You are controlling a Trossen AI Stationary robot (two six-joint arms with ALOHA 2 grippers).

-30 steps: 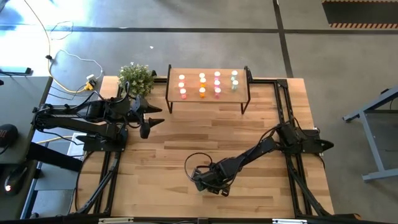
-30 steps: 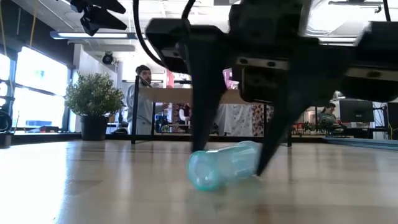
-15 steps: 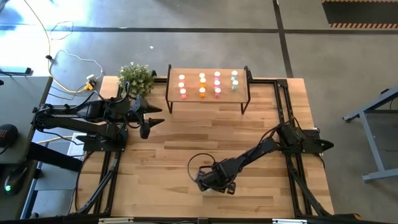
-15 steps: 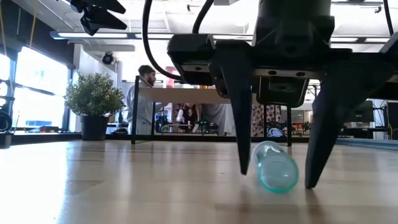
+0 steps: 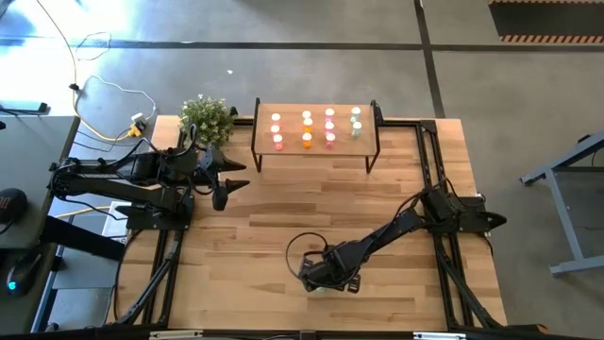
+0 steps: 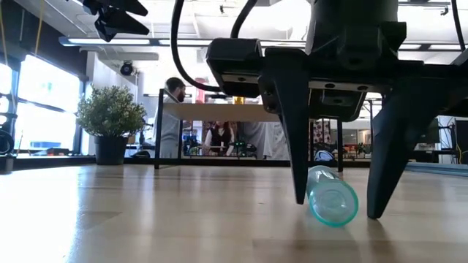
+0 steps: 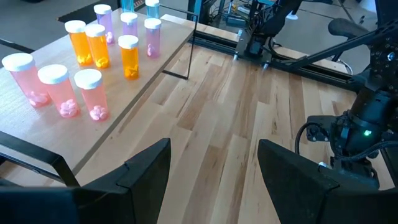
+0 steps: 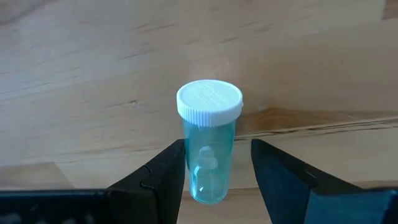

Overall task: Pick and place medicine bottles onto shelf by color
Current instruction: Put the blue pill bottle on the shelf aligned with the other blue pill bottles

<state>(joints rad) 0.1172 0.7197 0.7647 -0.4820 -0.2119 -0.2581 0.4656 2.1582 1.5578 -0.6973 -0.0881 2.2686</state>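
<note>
Right claw [image 6: 338,208] lowered to the desk [image 5: 283,227], fingers parted and straddling a green medicine bottle [image 6: 331,197] lying on its side between them. Translucent teal body, white ribbed cap [image 8: 209,102], a pale pill or two visible inside. Left-hand finger close against the bottle's side, the other just beside it; no clear squeeze, nothing lifted, bottle resting on the wood. No label or readable writing on it.

Farther out, well beyond this claw at the desk's far edge, the shelf [image 5: 363,142]: light-wood top on thin black legs, carrying upright pink, orange and green bottles [image 7: 87,46] in rows. Left claw [image 5: 226,184] released wide, holding nothing, hovering near the shelf's left end beside a potted plant [image 5: 206,118].
</note>
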